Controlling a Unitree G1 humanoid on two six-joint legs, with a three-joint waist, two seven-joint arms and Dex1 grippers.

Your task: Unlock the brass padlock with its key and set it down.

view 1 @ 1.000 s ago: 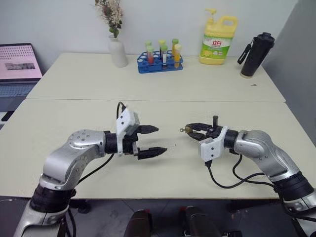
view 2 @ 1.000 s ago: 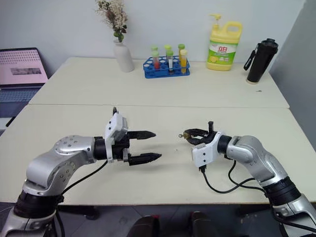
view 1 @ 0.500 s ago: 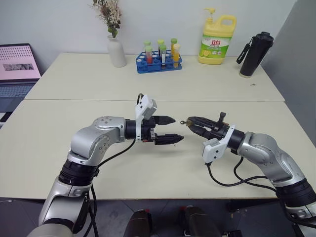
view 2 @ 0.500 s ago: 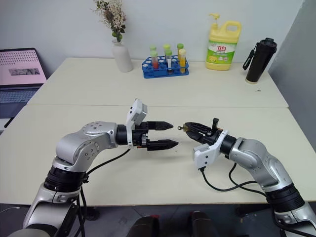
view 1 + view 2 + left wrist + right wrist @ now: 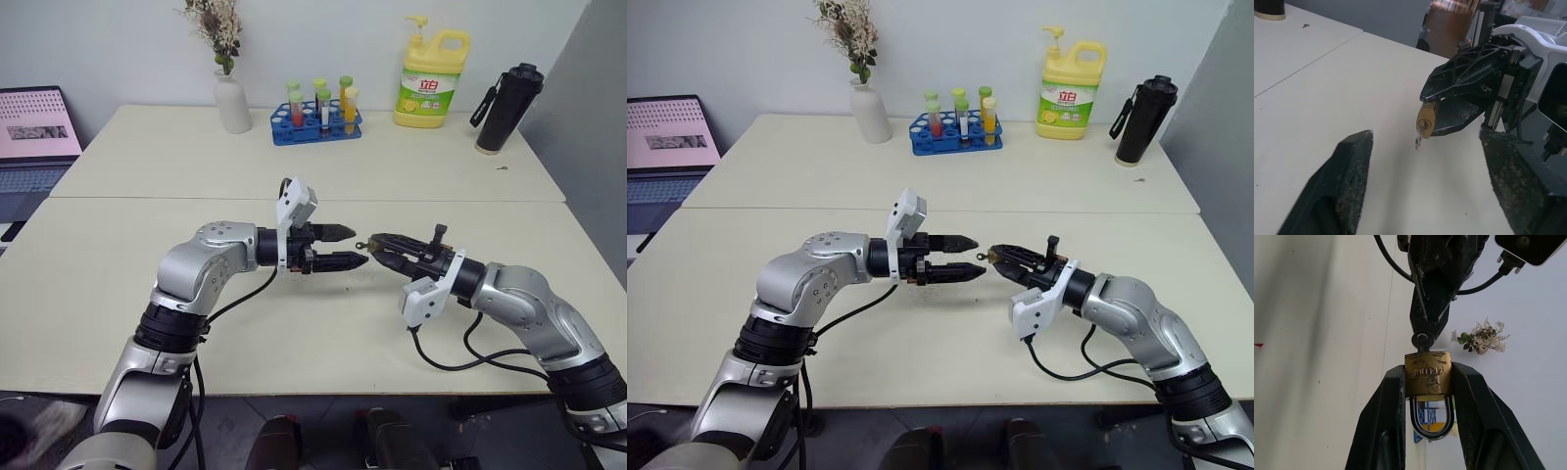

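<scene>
The brass padlock (image 5: pixel 1427 374) is clamped by its body between the two fingers of my right gripper (image 5: pixel 378 243), held above the table with its shackle (image 5: pixel 1433 423) pointing back along the fingers. The key (image 5: pixel 1420 139) sticks out of the padlock's keyhole towards my left gripper (image 5: pixel 349 247). That gripper points at the right one, tip to tip. Its fingers (image 5: pixel 1349 183) are apart on either side of the key's head (image 5: pixel 1421 339) without touching it.
Along the far edge of the table (image 5: pixel 294 333) stand a white vase of flowers (image 5: pixel 233 103), a blue rack of test tubes (image 5: pixel 316 123), a yellow detergent bottle (image 5: pixel 429 83) and a black flask (image 5: pixel 507 96). A laptop (image 5: pixel 37 137) sits off to the left.
My left gripper has swung right and forward until its tips meet the key, and its fingers have drawn closer together. The right gripper has kept the padlock in about the same place.
</scene>
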